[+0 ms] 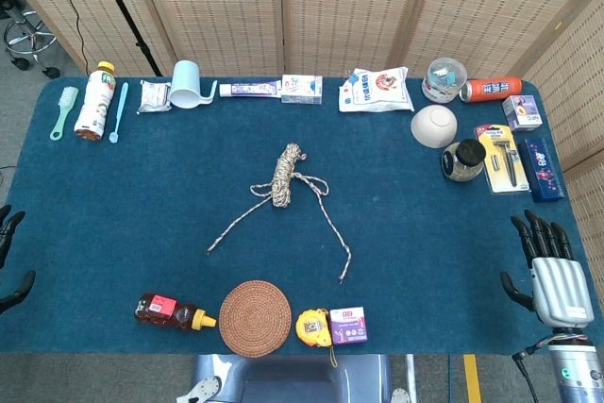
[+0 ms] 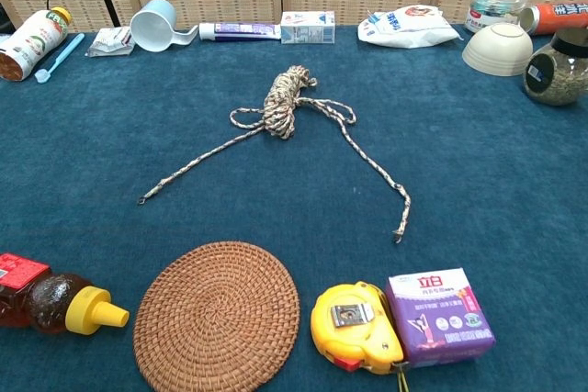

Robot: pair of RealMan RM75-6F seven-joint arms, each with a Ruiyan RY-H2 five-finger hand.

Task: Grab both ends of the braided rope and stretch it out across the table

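You have not yet reached: the speckled beige braided rope (image 1: 281, 176) lies bundled mid-surface, ends trailing toward you. Your right hand (image 1: 550, 271) and left hand (image 1: 9, 257) wait spread and empty; bring each to its nearer end.

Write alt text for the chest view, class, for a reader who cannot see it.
A braided rope lies coiled mid-table on blue cloth, its two loose ends trailing toward the camera, untouched; no robot hand shows here. Nearer the camera sit a honey bottle, woven coaster, yellow tape measure and purple box.
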